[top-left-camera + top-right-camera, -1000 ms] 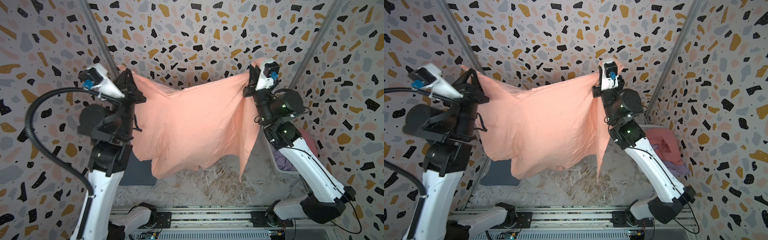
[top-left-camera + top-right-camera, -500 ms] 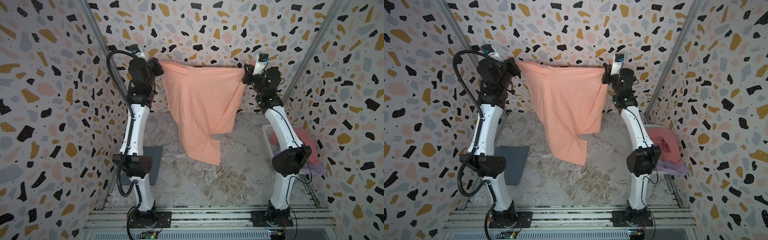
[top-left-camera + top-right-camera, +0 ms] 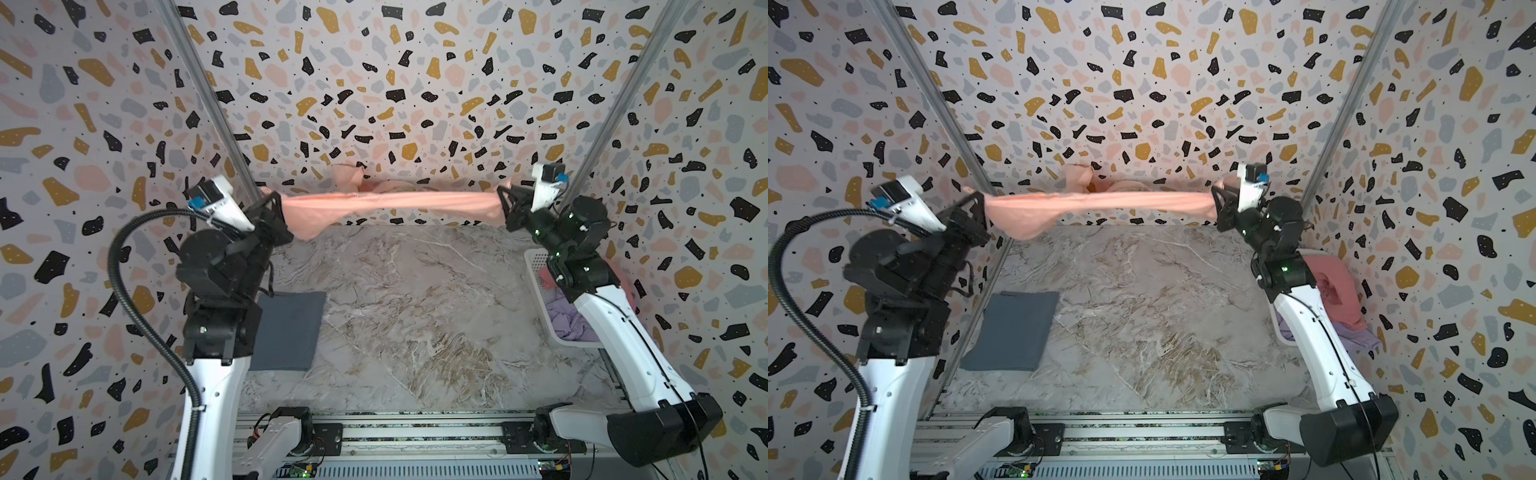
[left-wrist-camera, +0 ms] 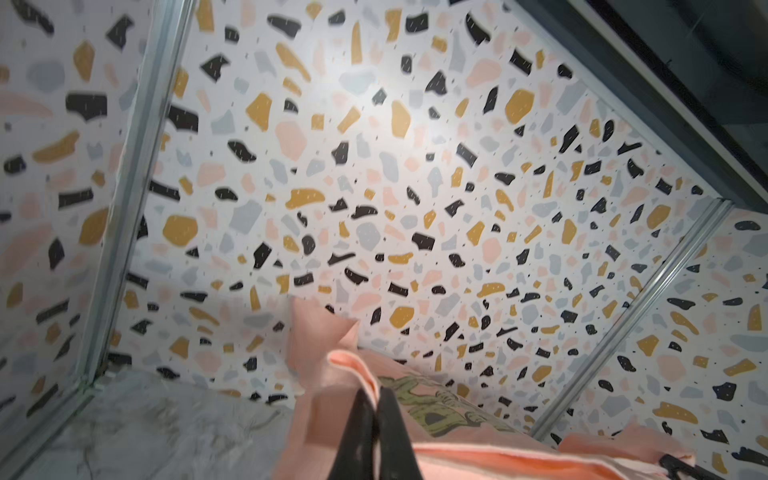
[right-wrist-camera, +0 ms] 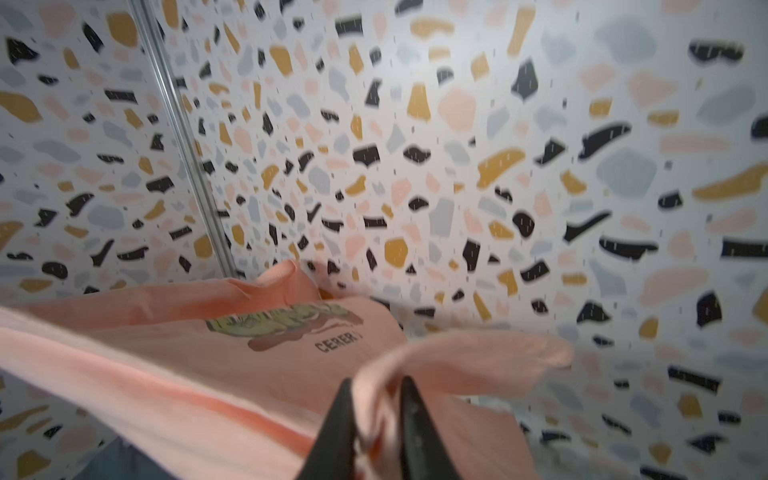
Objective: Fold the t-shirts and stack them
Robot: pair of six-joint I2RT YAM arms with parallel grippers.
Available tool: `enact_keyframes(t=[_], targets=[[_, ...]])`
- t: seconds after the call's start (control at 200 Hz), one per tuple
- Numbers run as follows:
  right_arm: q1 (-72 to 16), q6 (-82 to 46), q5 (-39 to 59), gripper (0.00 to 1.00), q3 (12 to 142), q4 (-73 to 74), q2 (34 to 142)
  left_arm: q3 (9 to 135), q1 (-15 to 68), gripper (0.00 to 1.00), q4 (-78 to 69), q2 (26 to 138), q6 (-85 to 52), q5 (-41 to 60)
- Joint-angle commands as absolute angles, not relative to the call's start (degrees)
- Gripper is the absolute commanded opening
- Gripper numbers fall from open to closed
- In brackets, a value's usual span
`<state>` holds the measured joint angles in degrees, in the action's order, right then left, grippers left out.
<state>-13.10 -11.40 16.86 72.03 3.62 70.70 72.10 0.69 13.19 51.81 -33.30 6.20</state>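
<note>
One garment looked finished: a slate-grey t-shirt (image 3: 286, 332) lay folded into a flat rectangle on the marble-patterned bench (image 3: 415, 311), at its left edge beside the left arm. Two more waited in the white perforated plastic basket (image 3: 535, 259) at the right edge, a dusty-rose t-shirt (image 3: 1333, 286) heaped over a lavender t-shirt (image 3: 565, 322), both crumpled. The fourth, a peach-orange cotton t-shirt (image 3: 395, 203) with a green-yellow graphic and black lettering, was in hand. It hung in the air near the back wall, pulled into a nearly level band between the two arms, clear of the bench, with no fold made. By my reading, roughly a quarter of the job was done. This shirt needed spreading, folding and placing on the grey one, then the basket pair.

The left fingers (image 4: 395, 432) stood almost together, a thin slit between them, pinching one end of the peach cloth. The right fingers (image 5: 415, 424) stood a little wider apart, with bunched peach fabric filling the gap, so they gripped the other end. The right wrist view was blurred, so I could not tell how firm that grip was.
</note>
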Motion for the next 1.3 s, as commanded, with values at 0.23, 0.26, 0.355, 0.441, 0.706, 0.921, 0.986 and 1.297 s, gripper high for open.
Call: enact_keyframes(t=[0.23, 0.26, 0.355, 0.441, 0.706, 0.921, 0.986, 1.297], targets=[[-12.92, -18.77, 8.73, 0.75, 55.77, -10.51, 60.29, 61.4, 0.15, 0.71, 30.45, 50.27, -36.28, 13.04], [-12.92, -18.72, 8.58, 0.75, 56.03, -10.43, 60.92, 61.74, 0.18, 0.71, 30.35, 52.02, -35.91, 13.71], [-13.02, -19.89, 9.74, 0.75, 55.77, -7.81, 63.84, 60.32, 0.26, 0.72, 28.73, 56.06, -35.88, 15.79], [-13.14, -23.42, 12.16, 0.75, 53.9, -2.91, 66.83, 57.18, 0.26, 0.73, 26.06, 58.34, -35.84, 13.74], [-17.47, -27.56, 8.82, 0.74, 53.95, -5.9, 77.25, 54.29, 3.85, 0.71, 22.73, 71.07, -33.93, 5.76], [-18.98, -29.36, 10.82, 0.73, 49.78, -3.9, 80.69, 54.41, 6.45, 0.63, 19.75, 82.92, -34.28, -1.32], [-19.31, -29.43, 11.07, 0.73, 49.16, -3.99, 81.66, 54.23, 6.96, 0.62, 17.8, 85.6, -35.41, -2.4], [-20.07, -26.76, 11.5, 0.74, 47.37, -4.25, 84.46, 56.56, 8.16, 0.53, 13.55, 96.27, -37.76, -4.11]])
